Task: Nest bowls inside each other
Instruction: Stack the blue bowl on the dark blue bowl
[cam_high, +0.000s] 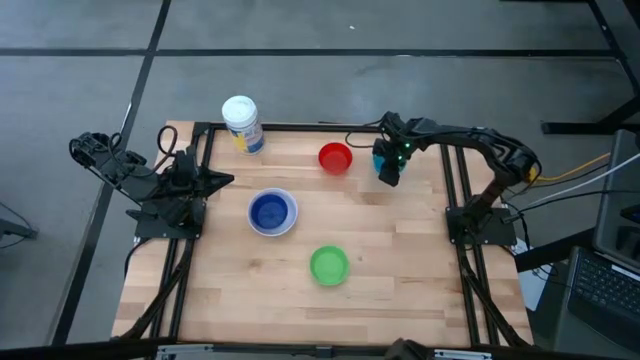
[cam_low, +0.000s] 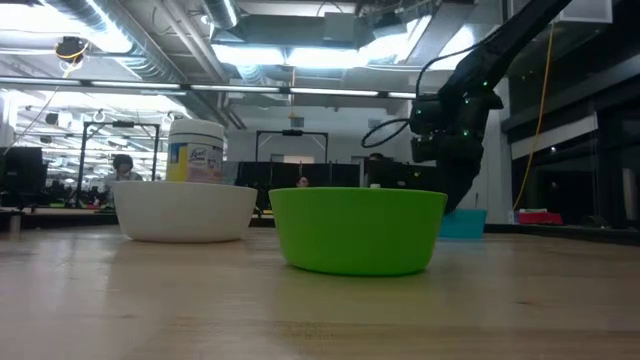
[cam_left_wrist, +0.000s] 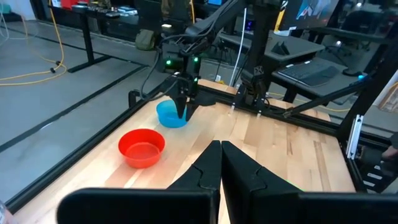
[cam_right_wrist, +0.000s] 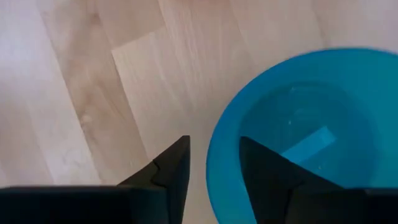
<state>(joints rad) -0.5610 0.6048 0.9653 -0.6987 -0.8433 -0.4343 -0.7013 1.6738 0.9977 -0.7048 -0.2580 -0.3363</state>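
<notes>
The dark blue bowl sat nested in my white bowl at table centre. The green bowl stood upright at five o'clock, the red bowl at one, the teal bowl just beyond it.

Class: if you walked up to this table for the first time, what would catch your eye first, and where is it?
First, the right gripper at the table's far right, its fingers straddling the rim of a small teal plastic bowl. Next, the dark blue bowl nested inside the white bowl mid-table, with the red bowl and green bowl standing alone.

Overhead, table-level, 2 wrist cams.
</notes>
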